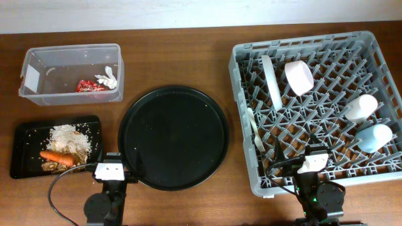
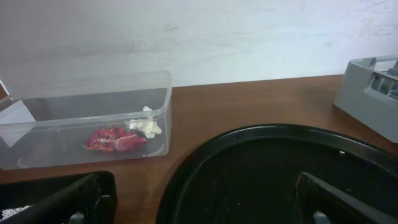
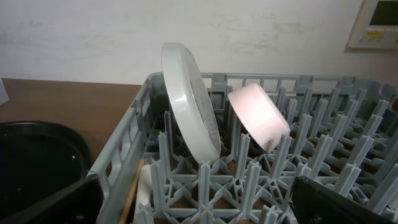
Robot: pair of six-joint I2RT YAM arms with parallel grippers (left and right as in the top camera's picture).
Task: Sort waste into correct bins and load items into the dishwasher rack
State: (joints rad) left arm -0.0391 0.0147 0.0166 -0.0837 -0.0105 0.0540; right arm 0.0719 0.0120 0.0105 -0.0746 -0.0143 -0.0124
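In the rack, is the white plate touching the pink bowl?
Apart. The right wrist view shows the rack wall through a gap between the white plate and the pink bowl.

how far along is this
Done: red crinkled wrapper and white tissue in the clear plastic tub; rice scraps and orange carrot in the shallow black tray; white plate, pink bowl, blue cup, cream cup, cream fork in the grey rack. In hand: nothing, left hand, right hand open. Remaining: nothing visible.
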